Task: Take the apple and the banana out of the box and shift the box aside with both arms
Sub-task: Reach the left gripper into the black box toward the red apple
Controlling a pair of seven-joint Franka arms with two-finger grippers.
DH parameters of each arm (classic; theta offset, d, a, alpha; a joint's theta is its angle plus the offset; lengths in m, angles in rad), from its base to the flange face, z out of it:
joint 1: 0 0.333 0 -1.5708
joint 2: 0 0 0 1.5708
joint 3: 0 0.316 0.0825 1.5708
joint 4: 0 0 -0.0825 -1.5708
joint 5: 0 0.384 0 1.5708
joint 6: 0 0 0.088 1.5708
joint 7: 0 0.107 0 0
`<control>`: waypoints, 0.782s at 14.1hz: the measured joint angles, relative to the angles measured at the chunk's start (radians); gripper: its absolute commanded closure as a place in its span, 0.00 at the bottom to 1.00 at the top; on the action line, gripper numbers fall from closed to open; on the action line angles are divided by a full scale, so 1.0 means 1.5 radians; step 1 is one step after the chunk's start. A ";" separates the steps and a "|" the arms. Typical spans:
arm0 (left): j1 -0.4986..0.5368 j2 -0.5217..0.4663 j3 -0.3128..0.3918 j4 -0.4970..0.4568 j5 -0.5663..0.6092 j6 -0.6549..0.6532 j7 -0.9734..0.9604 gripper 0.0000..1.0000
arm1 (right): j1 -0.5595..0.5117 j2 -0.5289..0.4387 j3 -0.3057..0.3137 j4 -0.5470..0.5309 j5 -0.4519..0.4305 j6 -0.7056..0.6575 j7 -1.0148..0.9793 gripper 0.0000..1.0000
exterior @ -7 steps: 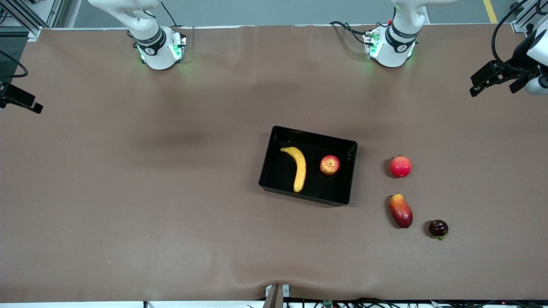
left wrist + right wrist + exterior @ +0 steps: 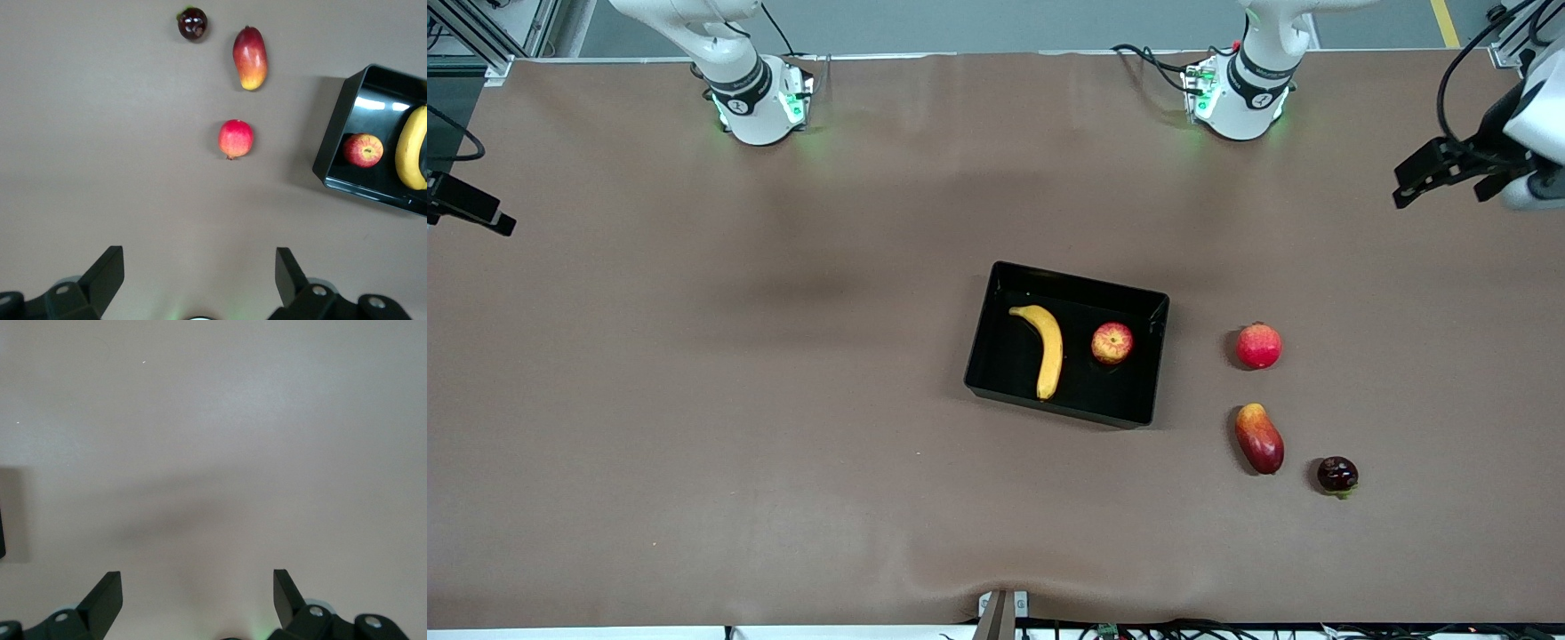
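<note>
The black box (image 2: pixel 1074 276) sits near the table's middle. Inside it lie the yellow banana (image 2: pixel 1048 348) and, beside it toward the left arm's end, the red-and-yellow streaked apple (image 2: pixel 1112 343). The left wrist view shows the box (image 2: pixel 335 137), the apple (image 2: pixel 363 150) and the banana (image 2: pixel 411 149) from high up. My left gripper (image 2: pixel 199 259) hangs open and empty over the left arm's end of the table. My right gripper (image 2: pixel 197 581) is open and empty too, high over bare table at the right arm's end.
Outside the box, toward the left arm's end, lie a plain red round fruit (image 2: pixel 1258 346), a red-orange mango (image 2: pixel 1259 438) and a small dark fruit (image 2: pixel 1337 475). Brown cloth covers the table. Both arm bases (image 2: pixel 758 100) stand along the table's edge farthest from the front camera.
The left arm's hand has shifted slightly at the table's end. The box, the fruits and the right arm have not moved.
</note>
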 measured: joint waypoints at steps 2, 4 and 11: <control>-0.002 0.034 -0.014 0.004 -0.003 0.000 -0.017 0.00 | 0.000 0.000 0.000 0.000 0.000 0.000 0.000 0.00; -0.003 0.078 -0.047 0.006 -0.012 0.019 -0.076 0.00 | 0.000 0.000 0.001 0.000 0.000 0.000 0.000 0.00; -0.043 0.269 -0.195 -0.003 -0.010 0.254 -0.410 0.00 | 0.001 0.000 0.004 0.000 0.001 -0.001 0.000 0.00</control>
